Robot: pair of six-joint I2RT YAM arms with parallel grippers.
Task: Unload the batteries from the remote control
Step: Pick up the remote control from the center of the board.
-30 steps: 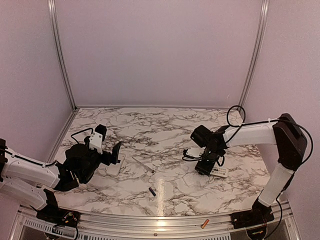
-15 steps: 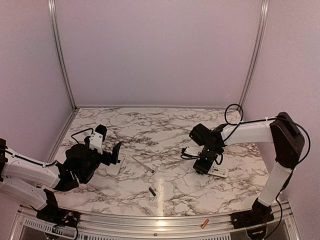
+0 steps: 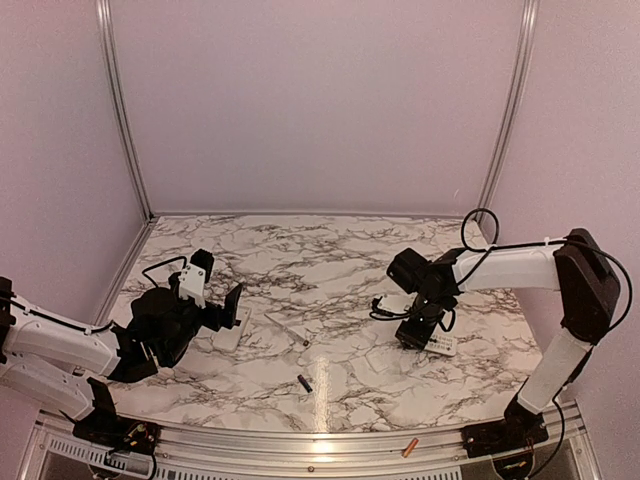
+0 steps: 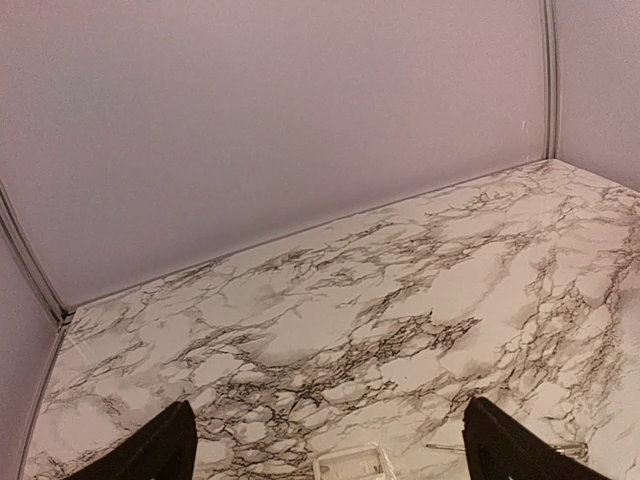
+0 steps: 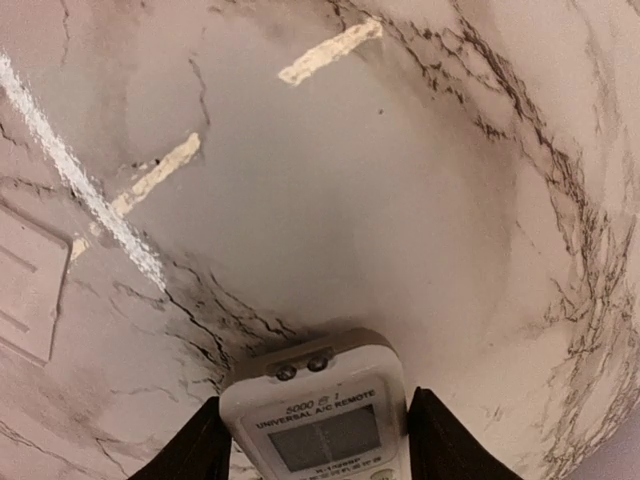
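Note:
The white remote control (image 3: 438, 344) lies on the marble table at the right. In the right wrist view it (image 5: 318, 395) sits face up, display showing, between my fingers. My right gripper (image 3: 414, 330) (image 5: 315, 430) is closed on its sides. A dark battery (image 3: 305, 382) lies on the table near the front middle. An orange battery (image 3: 409, 447) lies on the front rail. My left gripper (image 3: 226, 308) (image 4: 328, 430) is open and empty, above a flat white cover piece (image 3: 228, 336) (image 4: 351, 464).
A thin screwdriver lies between the two arms, and its end shows in the left wrist view (image 4: 450, 448). Another flat cover piece (image 3: 386, 302) (image 5: 25, 285) lies just left of my right gripper. Walls enclose the table on three sides.
My right arm shifted slightly left, then back right, staying at the remote control, which kept its place. The left arm has not moved.

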